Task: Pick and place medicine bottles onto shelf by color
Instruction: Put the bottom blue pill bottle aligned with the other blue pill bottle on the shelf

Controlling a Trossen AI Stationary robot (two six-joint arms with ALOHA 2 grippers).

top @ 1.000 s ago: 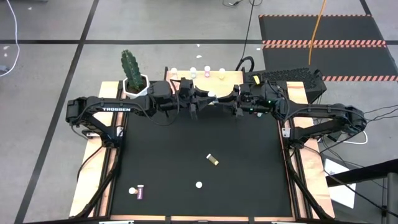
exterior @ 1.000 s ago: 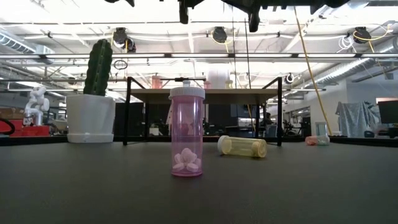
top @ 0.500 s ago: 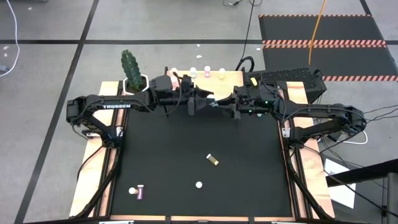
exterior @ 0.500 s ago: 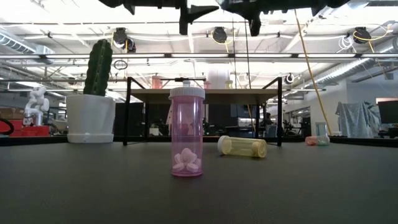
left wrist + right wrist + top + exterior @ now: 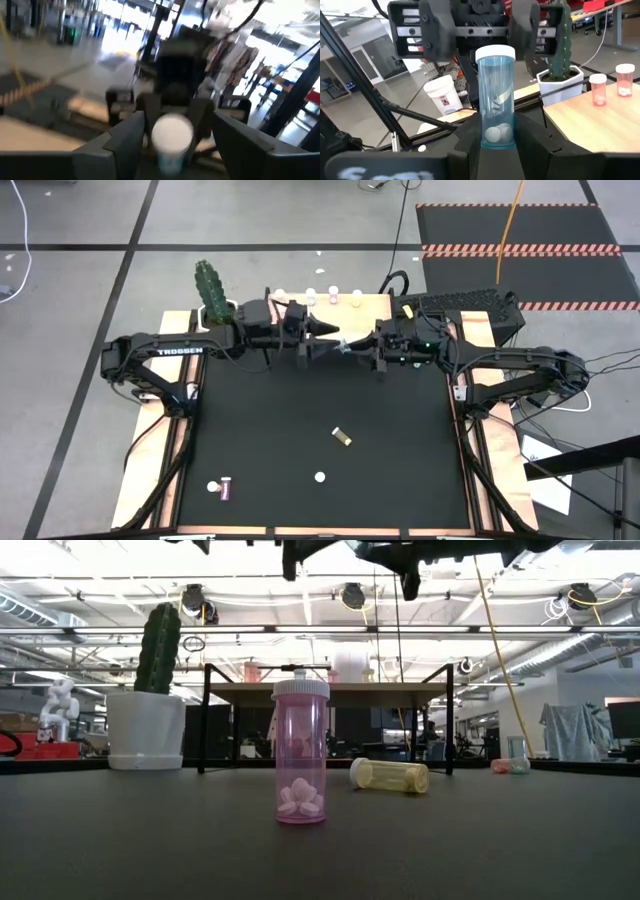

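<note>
Blue bottle (image 5: 495, 97) sits clamped in your right gripper (image 5: 496, 131), left gripper (image 5: 318, 340) open; four bottles shelved, four wait on the worktop (image 5: 270, 450).

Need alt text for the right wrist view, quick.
The right hand holds an upright blue bottle with a white cap. The left hand faces it, open. Behind: a cactus and two pink bottles on the wooden shelf.

Low view cuts off both arms at its top edge — the left wrist view is blurred.
</note>
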